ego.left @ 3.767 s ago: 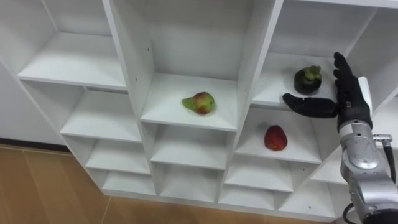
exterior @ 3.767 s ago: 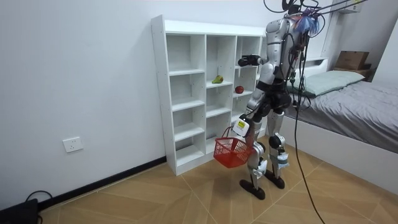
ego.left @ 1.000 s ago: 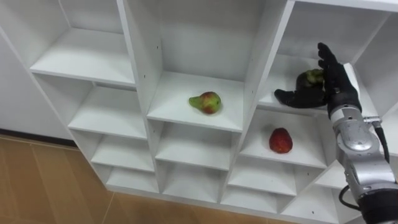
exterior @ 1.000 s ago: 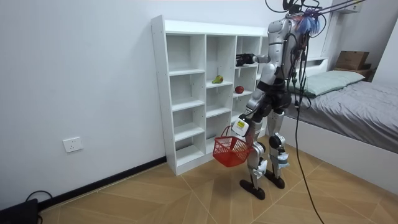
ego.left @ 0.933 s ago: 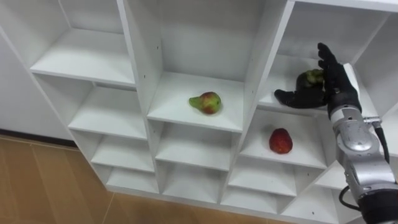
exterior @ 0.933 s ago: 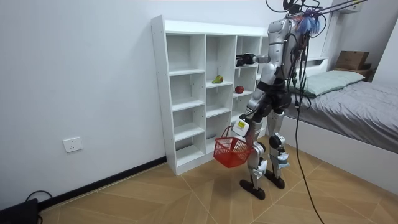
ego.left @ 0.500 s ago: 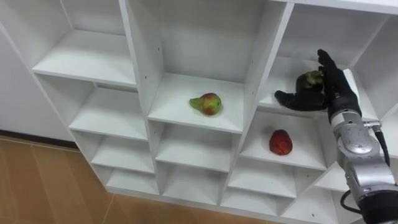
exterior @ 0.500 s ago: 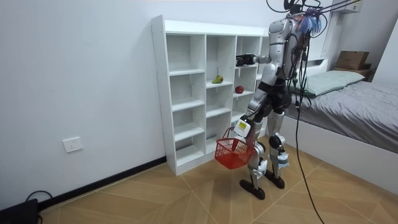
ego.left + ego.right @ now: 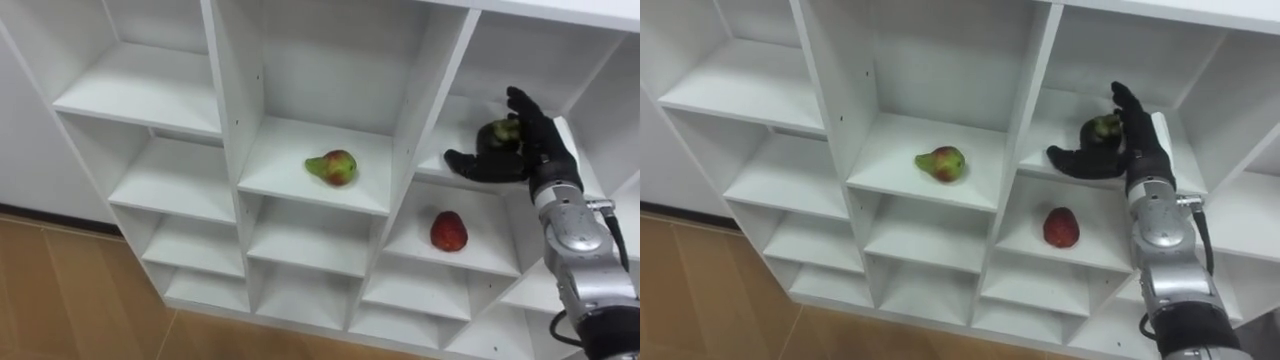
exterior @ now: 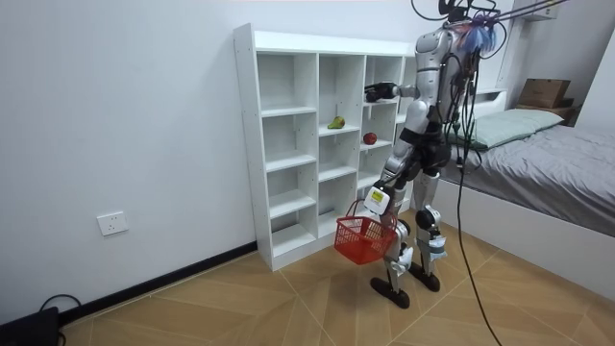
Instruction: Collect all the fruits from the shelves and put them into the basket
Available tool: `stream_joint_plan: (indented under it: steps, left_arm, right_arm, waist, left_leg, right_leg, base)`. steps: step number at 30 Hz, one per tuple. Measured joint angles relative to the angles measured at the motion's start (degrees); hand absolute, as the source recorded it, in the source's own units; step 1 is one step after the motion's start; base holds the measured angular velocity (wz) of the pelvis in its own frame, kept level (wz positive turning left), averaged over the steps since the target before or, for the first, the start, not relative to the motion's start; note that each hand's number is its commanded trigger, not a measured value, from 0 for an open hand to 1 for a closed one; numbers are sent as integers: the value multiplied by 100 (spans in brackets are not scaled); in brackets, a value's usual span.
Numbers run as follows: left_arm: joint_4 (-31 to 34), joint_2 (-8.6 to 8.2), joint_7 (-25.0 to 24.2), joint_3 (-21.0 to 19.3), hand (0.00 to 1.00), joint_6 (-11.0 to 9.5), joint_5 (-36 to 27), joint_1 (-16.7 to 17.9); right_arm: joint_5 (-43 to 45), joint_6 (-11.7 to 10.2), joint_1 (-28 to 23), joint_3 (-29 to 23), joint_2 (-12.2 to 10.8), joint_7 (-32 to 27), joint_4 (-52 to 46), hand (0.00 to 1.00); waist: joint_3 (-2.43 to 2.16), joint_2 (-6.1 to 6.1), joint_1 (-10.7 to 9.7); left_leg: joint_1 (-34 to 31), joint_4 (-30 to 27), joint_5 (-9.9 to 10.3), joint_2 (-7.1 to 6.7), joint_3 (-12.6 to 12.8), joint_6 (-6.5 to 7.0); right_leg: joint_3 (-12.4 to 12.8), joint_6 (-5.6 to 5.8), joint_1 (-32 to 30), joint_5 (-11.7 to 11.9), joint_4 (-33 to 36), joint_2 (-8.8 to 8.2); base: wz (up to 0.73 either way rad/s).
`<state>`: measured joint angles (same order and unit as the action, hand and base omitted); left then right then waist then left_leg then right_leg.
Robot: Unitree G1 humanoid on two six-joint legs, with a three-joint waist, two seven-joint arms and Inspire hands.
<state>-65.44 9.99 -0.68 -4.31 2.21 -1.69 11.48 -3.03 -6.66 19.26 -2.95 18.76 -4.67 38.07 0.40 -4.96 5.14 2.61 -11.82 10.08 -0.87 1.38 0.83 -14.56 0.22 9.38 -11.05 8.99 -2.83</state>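
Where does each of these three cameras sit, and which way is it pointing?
Left eye view: on the robot's head, looking down at the white cubby shelf; the right hand and forearm show beside a dark round fruit.
Right eye view: beside it on the head, same aim, same hand.
Room view: standing off in the room, seeing the whole robot before the shelf, left hand carrying a red wire basket.
Shared: all three show the green-red pear and the red fruit.

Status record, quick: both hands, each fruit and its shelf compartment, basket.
right hand: open, cupped beside the dark fruit, upper compartment, right column
left hand: low at its side, carrying the red basket by its handle
pear: middle column, untouched
red fruit: compartment below the dark fruit
basket contents: cannot tell
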Motion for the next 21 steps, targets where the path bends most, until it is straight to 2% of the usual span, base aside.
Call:
stream_joint_plan:
  steps: [8, 21]
  left_arm:
    - [0, -2, -2, 5, 100, 32, 1, 41]
    - [0, -2, 17, 5, 100, 33, 2, 39]
  right_arm:
    - [-106, -39, 27, -215, 0, -54, 31, 100]
    - [-126, -91, 139, -217, -34, -39, 208, 100]
  waist:
    - [-3, 84, -6]
    - [0, 90, -7]
  left_leg:
    - [2, 6, 0, 2, 5, -1]
    - [10, 7, 0, 0, 6, -1]
  right_leg:
    - [1, 0, -2, 0, -2, 2]
    - [4, 0, -5, 0, -14, 1]
  base:
    - [0]
    - [0]
